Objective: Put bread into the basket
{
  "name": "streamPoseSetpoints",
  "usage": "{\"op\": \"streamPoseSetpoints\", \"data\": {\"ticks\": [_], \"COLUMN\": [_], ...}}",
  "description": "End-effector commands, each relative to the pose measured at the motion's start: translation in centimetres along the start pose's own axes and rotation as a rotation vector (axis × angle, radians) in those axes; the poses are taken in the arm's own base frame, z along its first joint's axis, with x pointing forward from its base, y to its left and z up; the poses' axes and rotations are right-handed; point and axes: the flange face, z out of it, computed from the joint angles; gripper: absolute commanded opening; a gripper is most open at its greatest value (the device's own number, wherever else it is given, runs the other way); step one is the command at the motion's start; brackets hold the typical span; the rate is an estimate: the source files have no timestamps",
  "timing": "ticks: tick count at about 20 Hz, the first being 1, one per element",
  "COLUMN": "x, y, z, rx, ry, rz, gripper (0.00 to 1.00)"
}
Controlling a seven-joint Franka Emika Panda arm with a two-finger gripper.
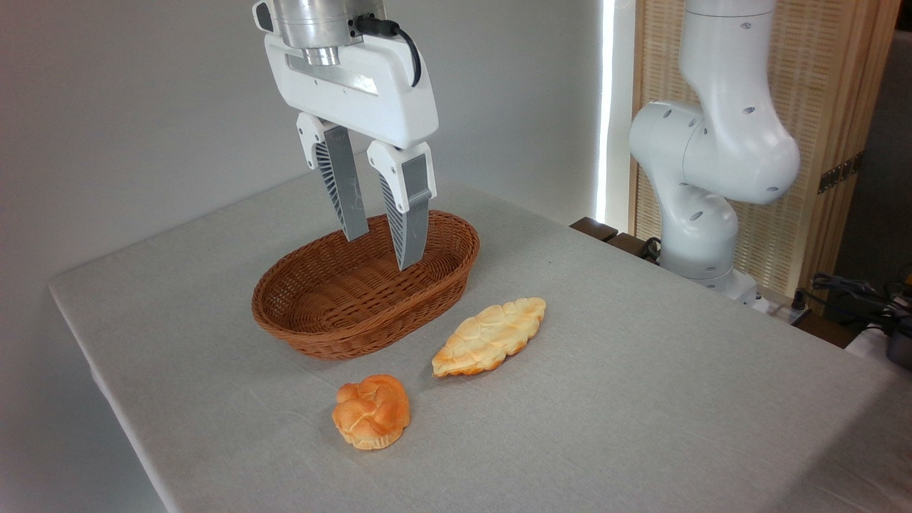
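A: Bread (371, 412), the small orange-golden bun with the knotted top, sits on the grey tablecloth (641, 399) near the front edge, clear of everything else.

B: And the basket (313, 324)?

A: Behind the bun and a little to the left, an oval brown wicker one with low sides. Nothing lies in it. It does not touch the bun.

B: What is the paler piece?

A: A longer, flatter leaf-shaped bread (490, 336), lying just right of the basket and behind the bun, apart from both.

B: Where is the gripper (381, 251)?

A: Hanging above the basket's far half, fingers pointing down. The two grey fingers (345, 192) stand spread with a clear gap between them, and they grasp nothing. How high their tips are relative to the basket's rim, and whether they touch it, I cannot tell.

B: Anything else?

A: The arm's white base (702, 185) stands at the table's right, before a slatted wooden screen (848, 107).
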Motion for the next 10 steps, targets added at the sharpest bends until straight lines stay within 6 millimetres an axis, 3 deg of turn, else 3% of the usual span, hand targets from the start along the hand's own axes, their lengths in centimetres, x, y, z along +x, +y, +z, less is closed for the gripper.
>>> {"op": "streamPoseSetpoints", "data": {"ticks": [1, 10], "x": [-0.63, -0.47], "y": [0.25, 0.01], "z": [0.21, 0.42], "rx": [0.001, 0.009], "ry": [0.003, 0.012], "rz": [0.016, 0.016], "gripper": [1.0, 1.0]}}
